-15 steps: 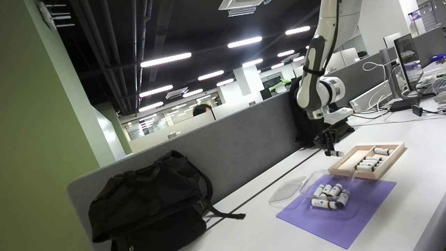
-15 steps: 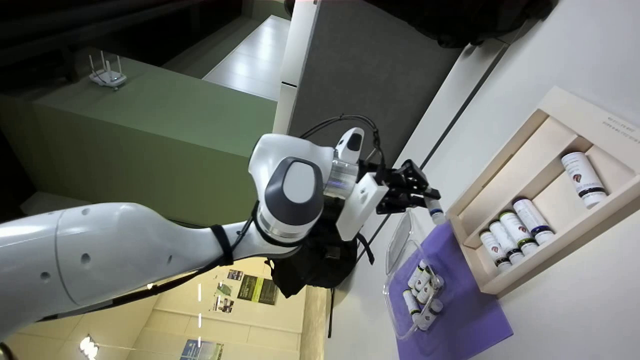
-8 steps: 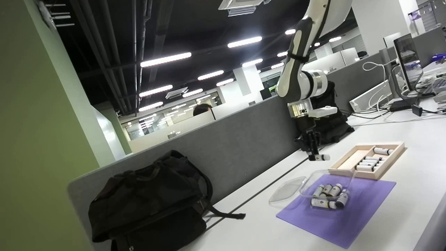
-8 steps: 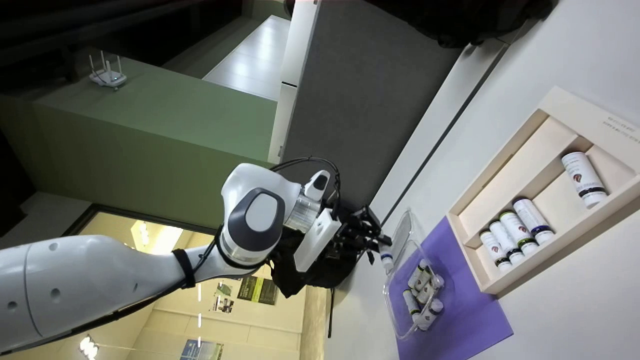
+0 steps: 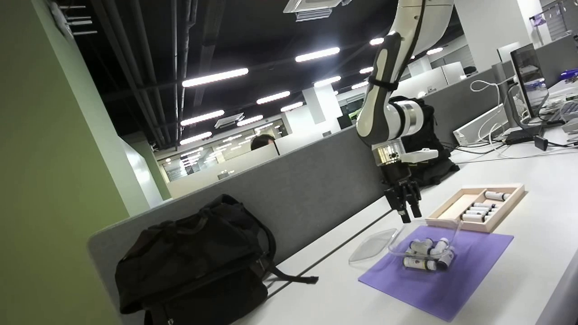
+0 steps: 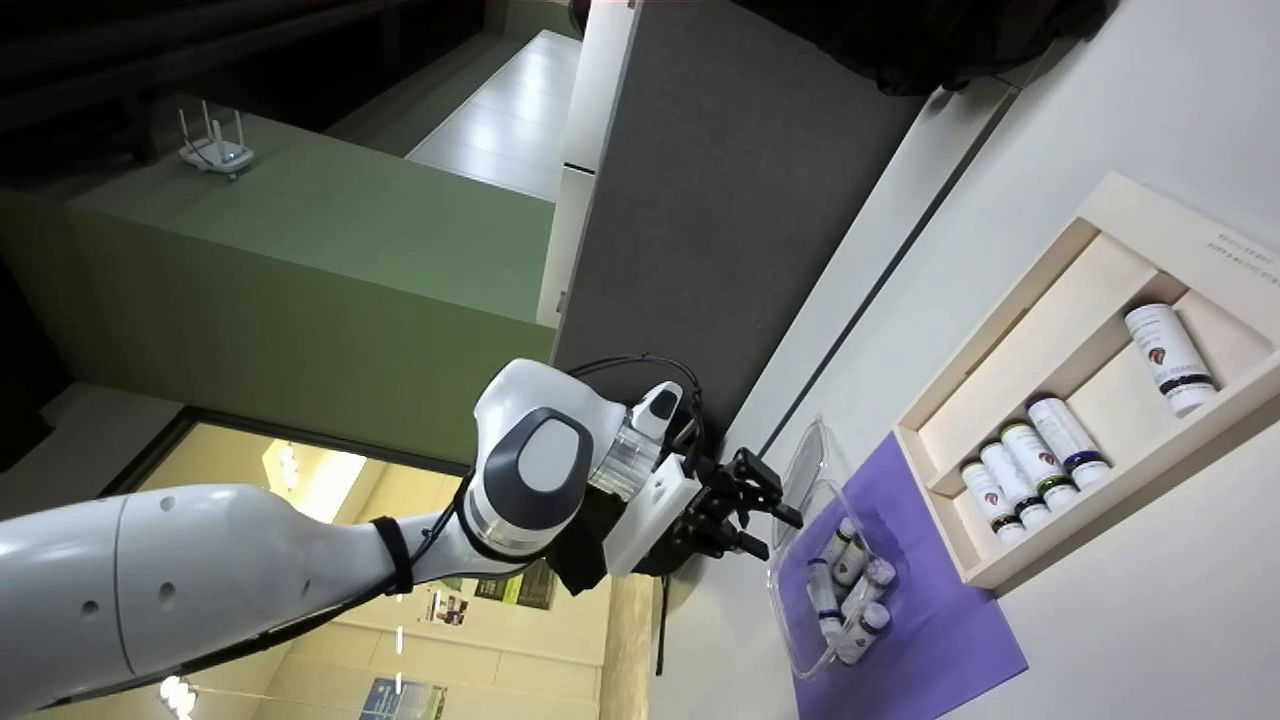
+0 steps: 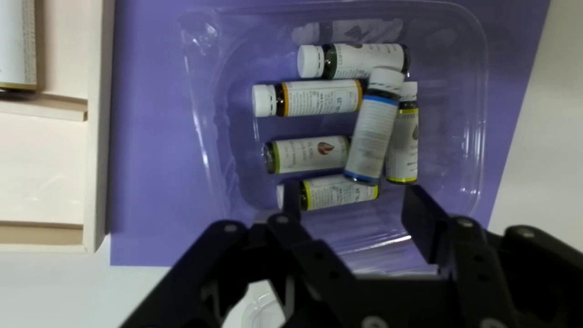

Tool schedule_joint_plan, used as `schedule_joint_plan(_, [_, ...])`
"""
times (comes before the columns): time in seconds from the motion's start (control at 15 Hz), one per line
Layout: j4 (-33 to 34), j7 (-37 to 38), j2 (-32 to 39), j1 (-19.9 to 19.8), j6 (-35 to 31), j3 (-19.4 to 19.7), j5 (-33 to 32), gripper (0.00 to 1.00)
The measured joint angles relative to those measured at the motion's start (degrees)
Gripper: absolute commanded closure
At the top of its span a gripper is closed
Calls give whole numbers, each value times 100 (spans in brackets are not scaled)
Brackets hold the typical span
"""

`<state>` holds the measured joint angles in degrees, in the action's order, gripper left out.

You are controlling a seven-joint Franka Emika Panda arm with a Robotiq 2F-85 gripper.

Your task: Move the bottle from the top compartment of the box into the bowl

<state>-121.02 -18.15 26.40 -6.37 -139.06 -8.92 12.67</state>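
The clear bowl (image 7: 479,136) holds several small white-labelled bottles and shows in both exterior views (image 5: 392,247) (image 6: 775,603). A blue-banded bottle (image 7: 372,132) lies slanted on top of the others in the bowl; it also shows in an exterior view (image 6: 822,592). My gripper (image 7: 348,197) is open with nothing between its fingers, above the bowl's edge, in both exterior views (image 5: 412,218) (image 6: 780,534). The light-wood box (image 5: 456,225) stands beside the bowl. In an exterior view the box (image 6: 955,535) holds one bottle (image 6: 1170,355) at its far end and several bottles (image 6: 1035,460) grouped at the near end.
A purple mat (image 5: 478,266) lies under the bowl. A clear lid (image 5: 372,246) lies on the white table beside the bowl. A grey partition (image 5: 316,180) runs behind the table. A black backpack (image 5: 194,262) leans against it, and another dark bag (image 5: 429,158) is behind the arm.
My gripper moved from near the box to the bowl's edge while holding a bottle, then opened. The blue-banded bottle has dropped into the bowl, and bottles there have shifted.
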Motion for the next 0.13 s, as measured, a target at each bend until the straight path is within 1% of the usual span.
schedule_joint_plan(0.07, [22,0,-10,-15,-41,60,0,22])
schedule_joint_plan(0.13, [35,-6,-38,-33,-62,131,-9,16])
